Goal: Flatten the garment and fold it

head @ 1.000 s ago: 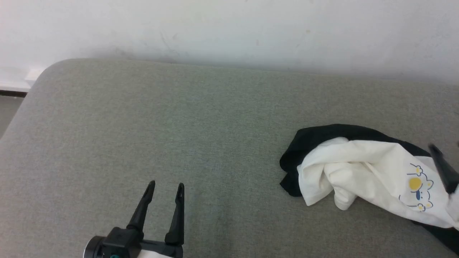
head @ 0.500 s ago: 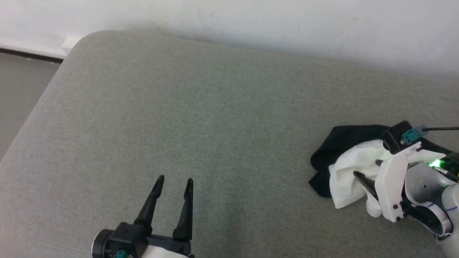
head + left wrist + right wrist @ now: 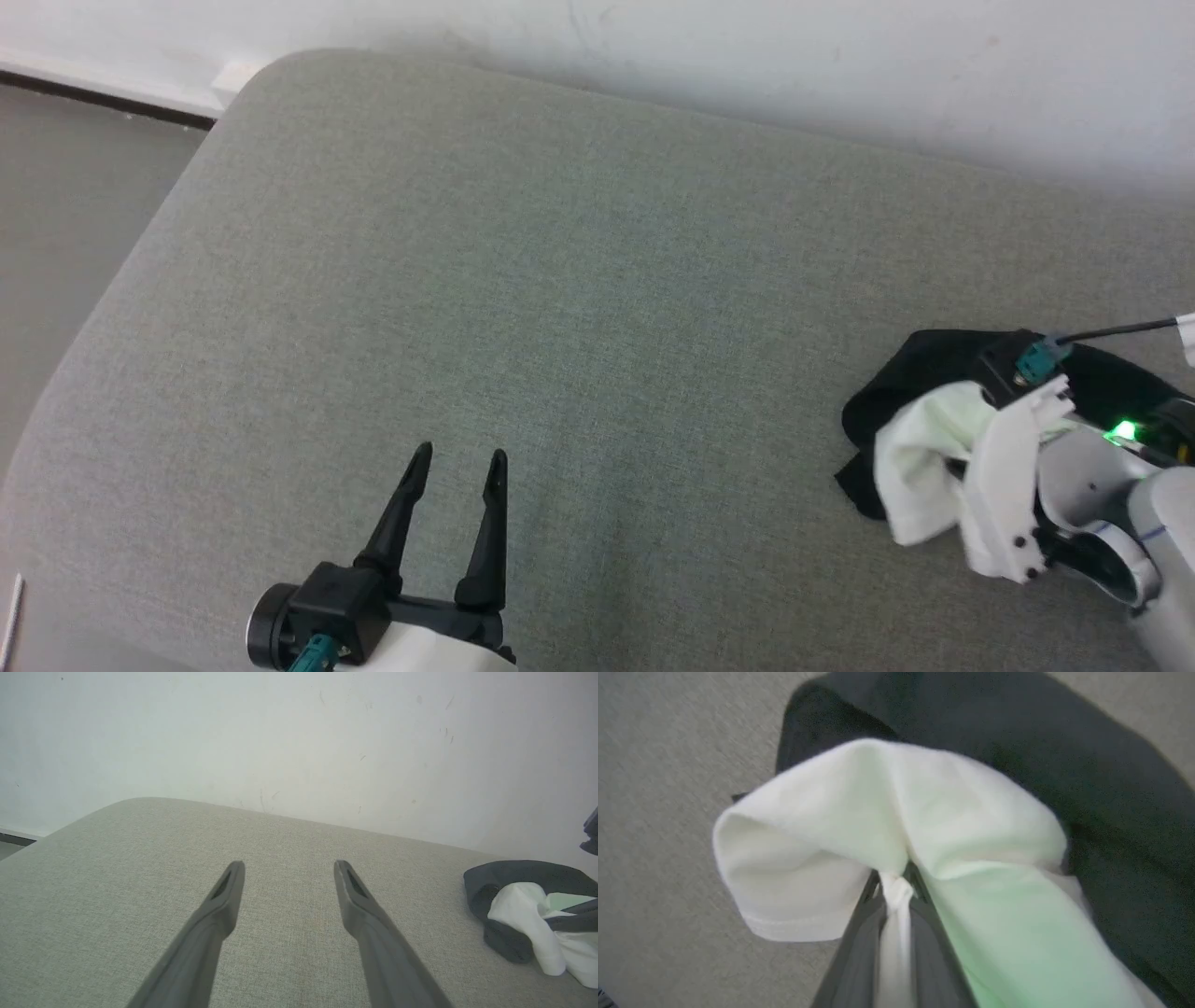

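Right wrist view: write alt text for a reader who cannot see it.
The right hand is shut on a pinched fold of white cloth from the garment, seen close up from the wrist. The garment is a crumpled T-shirt, its white part bunched over its black part, lying on a grey fabric surface.

No writing, label, brand, number or sign can be read in any view. The folds of the crumpled shirt that show are plain white and black cloth, with no legible lettering or print on them.
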